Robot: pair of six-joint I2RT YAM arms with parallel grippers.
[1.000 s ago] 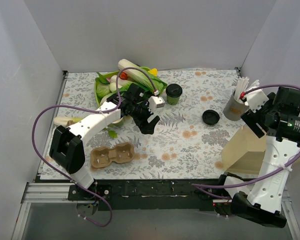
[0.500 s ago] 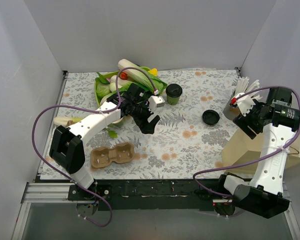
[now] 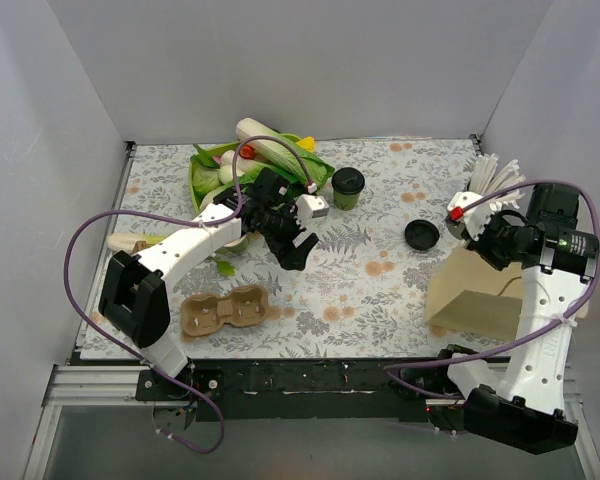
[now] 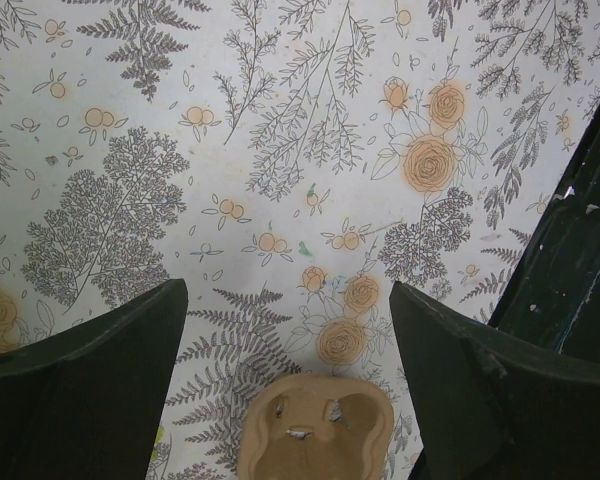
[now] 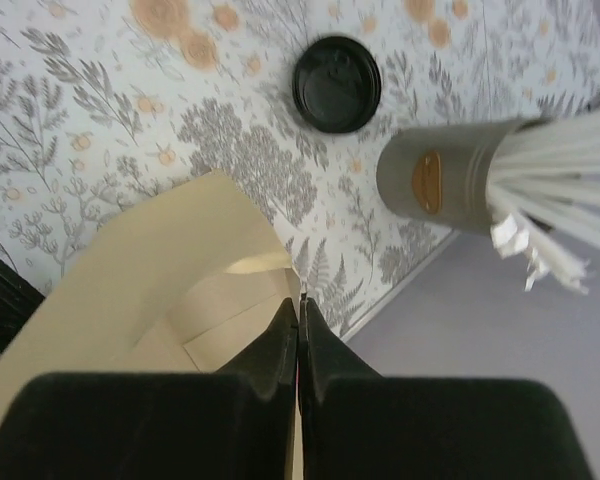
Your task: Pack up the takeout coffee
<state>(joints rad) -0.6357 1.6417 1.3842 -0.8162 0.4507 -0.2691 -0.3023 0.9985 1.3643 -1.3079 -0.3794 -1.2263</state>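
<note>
Grey-white walls (image 3: 280, 60) boxed the table on 3 sides. A floral-print cloth (image 3: 380, 300), grey ferns w/ orange blooms, covered the whole surface. 2 arms were bolted at the near edge.

1 tan paper bag (image 3: 475, 300) lay by the right edge twd the near-right corner, mouth gaping. The right gripper (image 5: 298, 305) was clamped on the bag's upper rim, fingers pinched tight on the paper. The left gripper (image 4: 285, 300) hung over the cloth left of ctr, jaws wide apart, holding nothing.

1 green tray (image 3: 195, 175) of veg sat at the far edge, left of ctr. 1 cardboard cup carrier (image 3: 225, 310), 2 wells, lay twd the near-left corner. 1 grey cup of white straws (image 5: 435, 180) stood at the right edge, just beyond the bag.

1 takeout coffee (image 3: 348, 187), green w/ black lid on, stood upright near the far edge at abt ctr. It was just right of the tray, well apart from bag & both grippers. 1 loose black lid (image 3: 421, 234) lay flat betw. the coffee & the straw cup.
</note>
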